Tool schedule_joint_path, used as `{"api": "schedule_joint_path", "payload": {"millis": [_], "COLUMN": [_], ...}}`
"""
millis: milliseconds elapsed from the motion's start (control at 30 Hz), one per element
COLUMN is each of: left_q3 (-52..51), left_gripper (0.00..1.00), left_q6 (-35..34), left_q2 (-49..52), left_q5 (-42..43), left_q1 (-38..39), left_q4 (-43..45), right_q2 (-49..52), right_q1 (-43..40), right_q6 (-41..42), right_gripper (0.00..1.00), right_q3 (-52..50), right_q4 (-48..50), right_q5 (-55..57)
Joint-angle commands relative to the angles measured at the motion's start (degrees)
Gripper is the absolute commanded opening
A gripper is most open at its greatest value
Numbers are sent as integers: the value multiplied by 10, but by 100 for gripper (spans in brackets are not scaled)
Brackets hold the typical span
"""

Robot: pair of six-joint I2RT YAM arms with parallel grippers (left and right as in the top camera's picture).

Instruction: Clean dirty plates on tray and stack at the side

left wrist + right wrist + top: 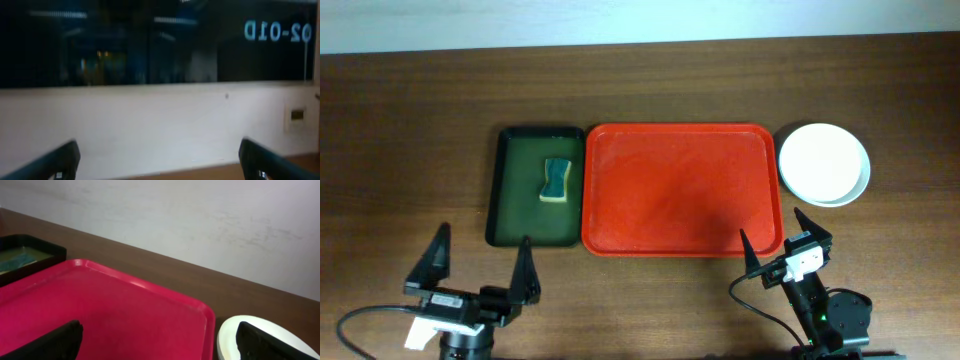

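Note:
The red tray (680, 190) lies at the table's centre with nothing on it. To its right on the wood sit the plates (823, 163), a white one on top with a pale bluish edge showing beneath. My right gripper (770, 224) hovers open at the tray's near right corner; its wrist view shows the tray (125, 310) and the white plate (230, 335) between the spread fingers. My left gripper (484, 236) is open near the front left, holding nothing. Its camera faces the wall, with both fingers (60, 162) at the frame's bottom.
A dark green tray (520, 200) touches the red tray's left side and holds a blue and yellow sponge (556, 180). It also appears far left in the right wrist view as the green tray (30, 250). A white wall runs along the table's back.

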State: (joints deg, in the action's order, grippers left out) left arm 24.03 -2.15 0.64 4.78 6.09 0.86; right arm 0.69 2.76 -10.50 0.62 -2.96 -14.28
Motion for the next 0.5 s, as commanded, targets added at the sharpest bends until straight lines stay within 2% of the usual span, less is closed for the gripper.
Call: {"api": "schedule_joint_path", "payload": {"millis": [0, 67, 233, 367, 467], "left_q3": [-70, -137, -222, -235, -235], "left_gripper": [99, 100, 100, 99, 99], "left_q6": [9, 9, 9, 9, 9], "left_q2": [-3, -3, -3, -3, -3], "left_q5": [10, 3, -16, -16, -24], "left_q1": [1, 1, 1, 1, -8], "left_q4": [134, 242, 277, 203, 90], "right_q2": [-4, -4, -4, -4, -4], "right_q1": [-3, -3, -3, -3, -3], "right_q6": [4, 4, 4, 4, 4], "right_gripper": [98, 98, 98, 99, 98], "right_q3": [-3, -3, -3, -3, -3], "right_q4": [-3, -3, -3, -3, -3], "right_q5": [-1, -1, -1, -1, -1]}}
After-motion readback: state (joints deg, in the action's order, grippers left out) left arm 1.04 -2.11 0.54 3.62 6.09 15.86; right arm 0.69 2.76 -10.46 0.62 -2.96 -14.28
